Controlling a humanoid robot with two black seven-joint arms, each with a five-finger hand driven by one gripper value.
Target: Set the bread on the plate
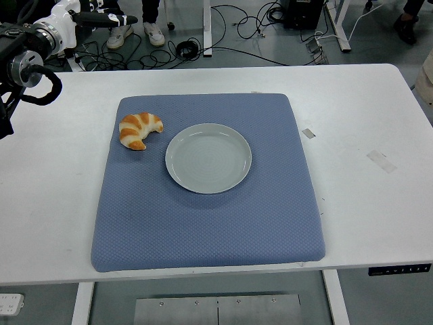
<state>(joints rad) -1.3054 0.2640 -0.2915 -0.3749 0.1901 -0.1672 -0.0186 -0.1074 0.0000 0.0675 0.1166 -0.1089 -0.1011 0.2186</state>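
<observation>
Left hand's point(10, 125) finger state cannot be told; it is resting at 10 o'clock. Croissant point(140, 129) is lying just beside plate point(208, 158), at its 10 o'clock, on the blue mat point(203, 223).

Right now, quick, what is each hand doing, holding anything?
Left hand: only the arm shows at the top left edge, so its state cannot be told.
Right hand: not in view.
The croissant lies ungrasped beside the plate.

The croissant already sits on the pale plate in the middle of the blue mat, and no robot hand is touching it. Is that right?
Not quite. In the head view the croissant lies on the blue mat just left of the plate, which holds nothing. The rest stands: no robot hand touches it; only the left arm shows at the upper left edge.
</observation>
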